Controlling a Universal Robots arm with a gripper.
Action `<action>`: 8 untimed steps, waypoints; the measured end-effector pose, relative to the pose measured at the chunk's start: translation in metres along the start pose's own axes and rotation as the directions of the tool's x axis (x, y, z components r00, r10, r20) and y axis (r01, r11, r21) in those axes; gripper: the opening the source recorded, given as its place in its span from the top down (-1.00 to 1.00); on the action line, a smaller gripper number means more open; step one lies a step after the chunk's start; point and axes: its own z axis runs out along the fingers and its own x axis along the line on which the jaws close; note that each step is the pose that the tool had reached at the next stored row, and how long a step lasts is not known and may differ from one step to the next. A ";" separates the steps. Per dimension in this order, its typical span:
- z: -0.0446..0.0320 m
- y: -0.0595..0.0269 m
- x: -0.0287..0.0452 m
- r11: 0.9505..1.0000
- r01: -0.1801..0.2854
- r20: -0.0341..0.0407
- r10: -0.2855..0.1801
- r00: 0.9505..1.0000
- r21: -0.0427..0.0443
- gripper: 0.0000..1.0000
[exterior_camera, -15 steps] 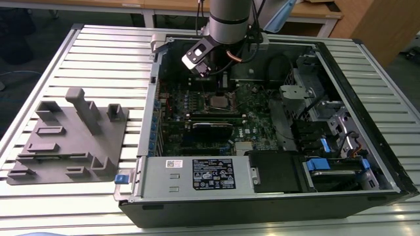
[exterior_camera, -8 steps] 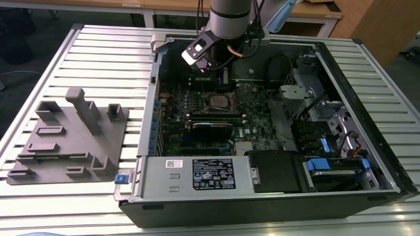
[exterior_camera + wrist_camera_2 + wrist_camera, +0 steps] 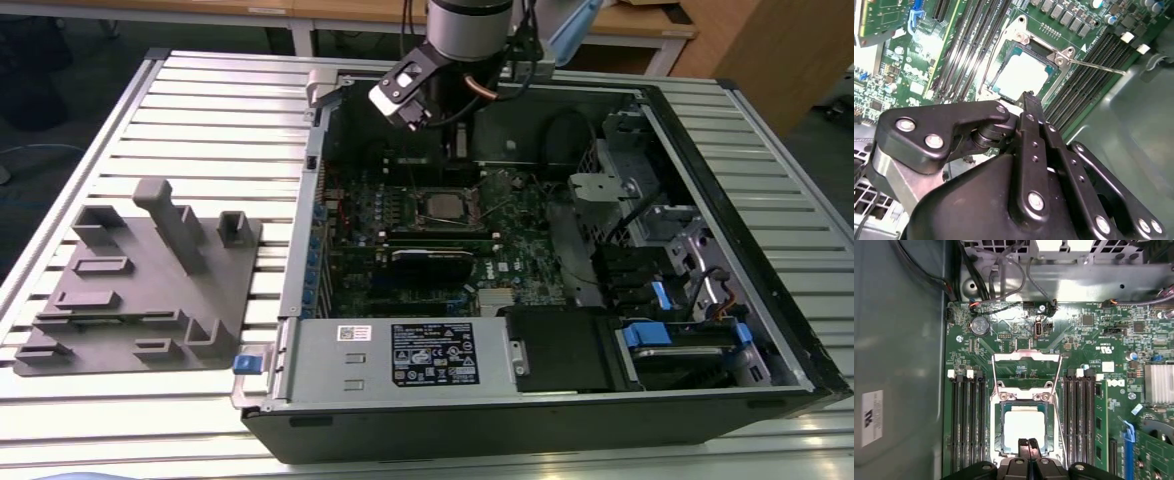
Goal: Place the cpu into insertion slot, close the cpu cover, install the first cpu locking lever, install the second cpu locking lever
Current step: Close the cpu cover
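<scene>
Gripper pressed together above cpu; computer case on slatted table; wooden desks behind.

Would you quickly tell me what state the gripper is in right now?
Gripper: shut, holding nothing, close to the cpu.

The matte black metal gripper has jointed linkage bars studded with round silver screws. Above it, a silver-grey cylindrical wrist segment carries a black-and-white camera box.
</scene>
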 end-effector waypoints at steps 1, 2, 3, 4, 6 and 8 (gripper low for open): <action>-0.0018 0.0001 0.0000 1.000 0.000 0.000 0.000 1.000 0.000 0.79; -0.0034 0.0002 0.0000 1.000 0.000 0.000 0.000 1.000 0.000 0.79; -0.0049 0.0002 0.0000 1.000 0.000 0.000 0.000 1.000 0.000 0.79; -0.0063 0.0003 0.0000 1.000 0.000 0.000 0.000 1.000 0.000 0.79; -0.0090 0.0004 0.0000 1.000 0.000 0.000 0.000 1.000 0.000 0.79; -0.0113 0.0005 0.0000 1.000 0.000 0.000 0.000 1.000 0.000 0.79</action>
